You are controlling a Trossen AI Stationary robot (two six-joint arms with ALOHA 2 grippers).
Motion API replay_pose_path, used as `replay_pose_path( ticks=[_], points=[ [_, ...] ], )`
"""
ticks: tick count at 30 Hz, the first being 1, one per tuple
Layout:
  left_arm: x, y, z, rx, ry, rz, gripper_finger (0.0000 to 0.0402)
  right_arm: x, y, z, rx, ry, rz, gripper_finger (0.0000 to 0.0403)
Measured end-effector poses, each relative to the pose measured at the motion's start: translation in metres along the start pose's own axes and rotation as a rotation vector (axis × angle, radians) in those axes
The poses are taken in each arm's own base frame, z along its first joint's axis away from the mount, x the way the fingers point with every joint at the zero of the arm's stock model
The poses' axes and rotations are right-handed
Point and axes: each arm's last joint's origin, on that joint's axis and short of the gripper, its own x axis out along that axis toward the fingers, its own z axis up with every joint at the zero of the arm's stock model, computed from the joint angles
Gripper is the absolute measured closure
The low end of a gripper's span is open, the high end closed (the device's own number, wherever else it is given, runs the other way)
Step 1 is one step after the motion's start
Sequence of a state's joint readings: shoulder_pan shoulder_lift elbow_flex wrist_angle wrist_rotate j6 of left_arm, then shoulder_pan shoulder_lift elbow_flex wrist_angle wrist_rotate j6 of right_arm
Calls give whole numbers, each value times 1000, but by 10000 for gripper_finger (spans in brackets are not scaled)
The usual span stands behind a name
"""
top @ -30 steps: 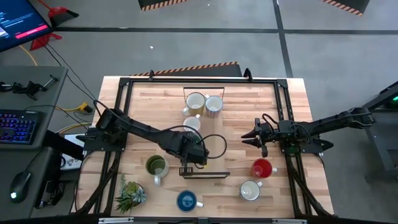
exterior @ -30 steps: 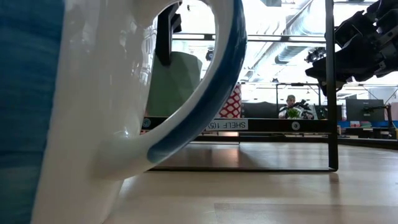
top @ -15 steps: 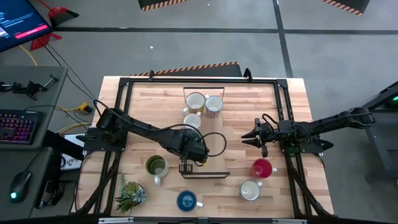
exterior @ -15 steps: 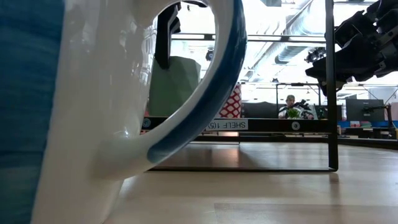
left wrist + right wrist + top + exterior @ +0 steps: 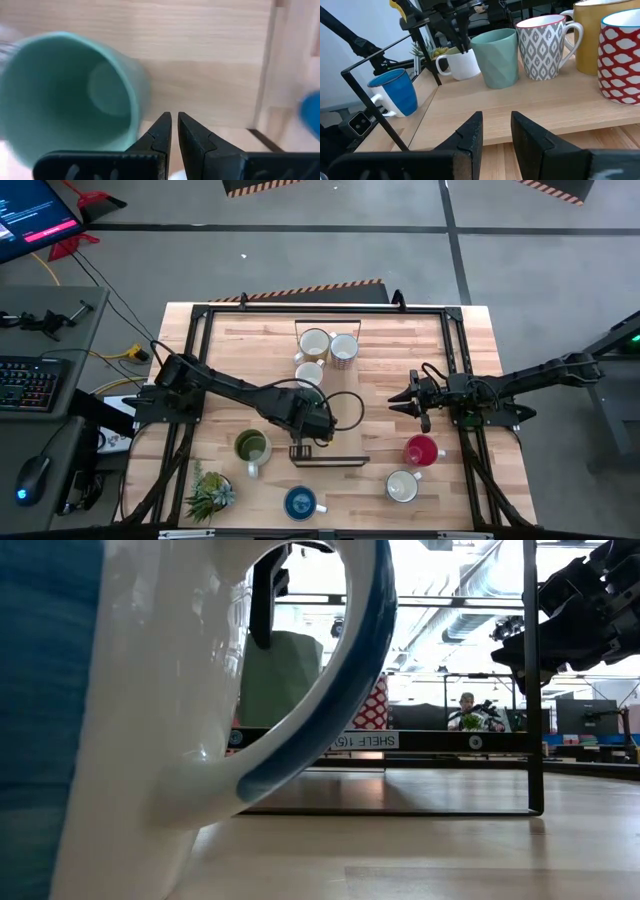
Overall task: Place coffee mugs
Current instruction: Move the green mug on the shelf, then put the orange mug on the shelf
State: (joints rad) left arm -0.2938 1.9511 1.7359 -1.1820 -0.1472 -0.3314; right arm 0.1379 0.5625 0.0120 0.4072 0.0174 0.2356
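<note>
The left gripper hovered mid-table just beside the teal-green mug, fingers nearly pressed together and holding nothing, likely because the mug was already set down by the black rack frame. The right gripper waited at the right side, fingers slightly apart, empty. Other coffee mugs clustered at the table's far edge; the red mug and blue mug sat nearer.

Pale, smooth, matt planked wooden tabletop bearing a thin matt black metal frame, a faceted matt teal-green ceramic mug, a glossy blue glazed mug and a glossy white mug with grey diamond print; dark matt gripper fingers.
</note>
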Motion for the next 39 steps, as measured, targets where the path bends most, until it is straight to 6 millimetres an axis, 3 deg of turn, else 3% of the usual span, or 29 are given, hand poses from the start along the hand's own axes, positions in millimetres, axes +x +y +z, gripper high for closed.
replay_pose_path(
  ticks=[5, 12, 18, 25, 33, 39],
  points=[
    [-6, -13, -6, 57, 9, -39, 378, 0, 0, 0, 0, 0, 0, 320],
    [-42, -21, -38, 242, 78, -53, 378, 0, 0, 0, 2, 0, 0, 320],
    [-72, -15, -65, 169, 75, 63, 378, 0, 0, -1, 8, 8, 3, 320],
    [-67, 1, -107, 52, 54, 184, 378, 0, 0, -1, 3, 15, 4, 320],
    [-67, 38, -163, -42, -66, 231, 378, 0, -1, 0, -9, -1, -29, 320],
    [-55, 67, -203, -161, -203, 203, 378, 0, -1, 0, -43, -4, -49, 320]
  ],
)
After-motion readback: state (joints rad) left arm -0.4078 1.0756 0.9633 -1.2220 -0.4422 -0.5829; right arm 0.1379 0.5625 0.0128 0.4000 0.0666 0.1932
